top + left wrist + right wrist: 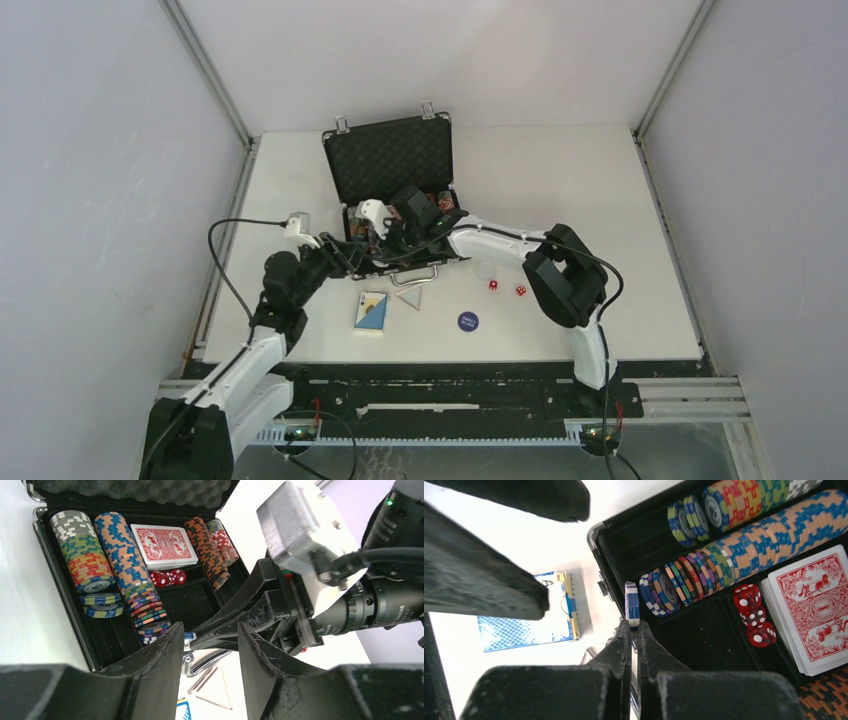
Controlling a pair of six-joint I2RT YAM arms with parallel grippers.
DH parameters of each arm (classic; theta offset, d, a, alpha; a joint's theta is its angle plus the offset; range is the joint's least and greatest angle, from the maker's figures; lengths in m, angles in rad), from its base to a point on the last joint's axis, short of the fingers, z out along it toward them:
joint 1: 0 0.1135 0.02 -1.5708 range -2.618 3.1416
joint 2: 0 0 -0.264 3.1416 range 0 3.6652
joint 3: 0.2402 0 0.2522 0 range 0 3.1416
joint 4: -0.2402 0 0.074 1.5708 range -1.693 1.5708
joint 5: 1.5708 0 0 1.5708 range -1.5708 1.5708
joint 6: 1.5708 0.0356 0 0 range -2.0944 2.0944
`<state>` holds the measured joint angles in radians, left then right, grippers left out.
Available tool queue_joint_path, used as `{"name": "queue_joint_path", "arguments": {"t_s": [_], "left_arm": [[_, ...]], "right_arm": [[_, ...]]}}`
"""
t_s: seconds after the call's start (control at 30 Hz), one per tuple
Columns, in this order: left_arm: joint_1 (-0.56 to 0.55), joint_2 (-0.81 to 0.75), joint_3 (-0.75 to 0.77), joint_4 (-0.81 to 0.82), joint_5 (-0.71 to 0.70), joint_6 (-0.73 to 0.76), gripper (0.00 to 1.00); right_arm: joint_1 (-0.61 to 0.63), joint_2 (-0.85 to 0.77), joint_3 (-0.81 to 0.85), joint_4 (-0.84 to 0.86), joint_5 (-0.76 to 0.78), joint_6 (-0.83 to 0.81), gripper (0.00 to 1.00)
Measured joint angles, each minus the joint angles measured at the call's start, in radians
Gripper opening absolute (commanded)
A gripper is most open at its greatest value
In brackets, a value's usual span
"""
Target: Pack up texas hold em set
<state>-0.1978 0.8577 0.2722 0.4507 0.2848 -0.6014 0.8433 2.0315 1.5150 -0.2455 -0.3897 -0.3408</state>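
Clenched on a blue-and-white chip, held on edge: right gripper, poised at the front rim of the briefcase, by the end of a chip row. Just alongside, left gripper, jaws parted, gripping nothing.

On the table in front of the case, not yet packed: blue card deck, blue round disc, clear triangular piece, white disc, two red dice.

Already inside: long rows of striped chips, red deck, three red dice.

Farthest back, lid upright and open.

Judged past halfway. Left to do: seat this chip, gather the loose pieces, shut the lid.
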Motion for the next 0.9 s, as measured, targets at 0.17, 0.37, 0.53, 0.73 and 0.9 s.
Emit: {"name": "queue_joint_path", "arguments": {"t_s": [0.17,0.37,0.53,0.73,0.9], "left_arm": [[0.0,0.008,0.0,-0.008,-0.004,0.002,0.48],[0.0,0.013,0.0,-0.013,-0.004,0.007,0.48],[0.0,0.022,0.0,-0.013,-0.002,0.007,0.48],[0.0,0.035,0.0,-0.013,0.006,0.008,0.48],[0.0,0.037,0.0,-0.013,0.007,0.008,0.48]], "right_arm": [[0.0,0.035,0.023,-0.043,0.014,-0.031,0.0],[0.003,0.052,0.068,-0.076,0.026,-0.042,0.0],[0.003,0.077,0.107,-0.081,0.055,-0.055,0.0],[0.001,0.128,0.15,-0.102,0.076,-0.069,0.0],[0.004,0.153,0.163,-0.117,0.093,-0.085,0.0]]}}
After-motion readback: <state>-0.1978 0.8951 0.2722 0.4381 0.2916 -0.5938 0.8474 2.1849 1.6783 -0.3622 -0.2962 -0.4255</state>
